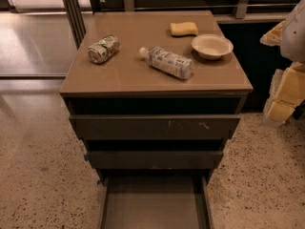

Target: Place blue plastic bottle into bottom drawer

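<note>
Camera view showed me the brown-grey cabinet (133,78) from the near side and a little above. The blue plastic bottle (167,62) lay on its side on the cabinet top, roughly in the middle, with its white cap pointing left and its base toward the right. Just beside it, to the far right, sat a pale bowl (212,46), close to the bottle but, as far as I could see, not touching it. A yellow sponge (184,28) lay farther back, and a crushed green-and-white can (103,48) lay on its side well apart to the left. Below the top, the two upper drawers (155,127) showed plain flat fronts. The bottom drawer (153,206) was pulled out toward me, its flat floor bare between thin side walls. The gripper (282,103) hung at the right edge of the scene, off the cabinet's right side, away from the bottle; it was open. It held nothing I could make out.
</note>
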